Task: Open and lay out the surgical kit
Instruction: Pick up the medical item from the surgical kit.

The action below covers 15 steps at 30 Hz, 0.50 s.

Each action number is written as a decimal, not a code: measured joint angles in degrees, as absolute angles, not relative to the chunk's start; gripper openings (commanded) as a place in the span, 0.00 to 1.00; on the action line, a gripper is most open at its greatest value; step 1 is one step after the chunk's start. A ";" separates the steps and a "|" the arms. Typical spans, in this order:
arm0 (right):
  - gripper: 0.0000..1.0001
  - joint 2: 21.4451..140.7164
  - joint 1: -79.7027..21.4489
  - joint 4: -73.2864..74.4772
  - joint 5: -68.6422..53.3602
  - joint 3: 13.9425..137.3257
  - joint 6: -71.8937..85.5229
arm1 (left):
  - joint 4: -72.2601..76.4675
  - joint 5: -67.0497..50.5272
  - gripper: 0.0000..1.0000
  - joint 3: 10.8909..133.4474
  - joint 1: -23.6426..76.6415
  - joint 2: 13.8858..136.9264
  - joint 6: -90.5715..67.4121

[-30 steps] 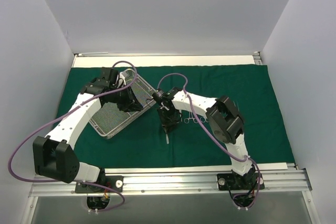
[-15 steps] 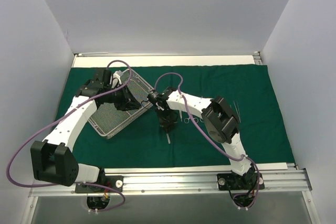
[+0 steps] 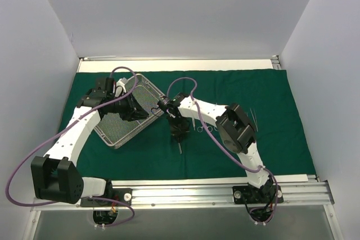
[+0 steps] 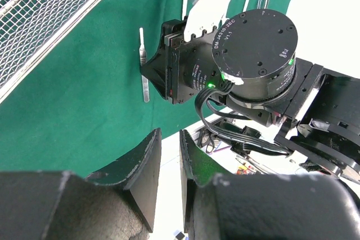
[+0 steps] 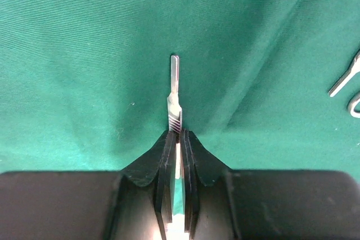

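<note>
The dark green cloth (image 3: 236,150) lies spread flat over the table. The silver wire-mesh tray (image 3: 115,127) sits on its left part, turned at an angle. My left gripper (image 3: 136,111) hovers over the tray's right side; its jaws stand a narrow gap apart with nothing between them (image 4: 167,139). My right gripper (image 3: 179,136) is shut on a slender flat steel instrument (image 5: 174,77), low on the cloth just right of the tray. The instrument's tip sticks out past the fingers (image 3: 180,150) and also shows in the left wrist view (image 4: 145,77).
A ring-handled instrument (image 3: 203,128) lies on the cloth right of my right gripper. Thin tweezers (image 3: 255,118) lie further right, beside the right arm's elbow. White walls close in the left, back and right sides. A metal rail (image 3: 180,192) runs along the near edge.
My left arm has drawn back to the left over the tray. My right gripper has shifted slightly left with the instrument still in it.
</note>
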State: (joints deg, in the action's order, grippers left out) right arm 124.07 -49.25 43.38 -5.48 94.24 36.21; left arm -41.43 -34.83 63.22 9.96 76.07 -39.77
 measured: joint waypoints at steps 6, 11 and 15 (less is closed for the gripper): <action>0.00 122.37 -49.28 42.11 -7.16 94.30 37.39 | -41.43 -34.83 0.28 63.22 9.91 75.53 -39.75; 0.00 120.51 -49.04 40.07 -10.31 93.86 37.32 | -41.30 -34.98 0.28 62.28 9.91 75.53 -39.77; 0.00 119.11 -48.58 38.85 -11.73 92.75 37.32 | -41.28 -35.11 0.28 61.73 9.91 75.53 -39.79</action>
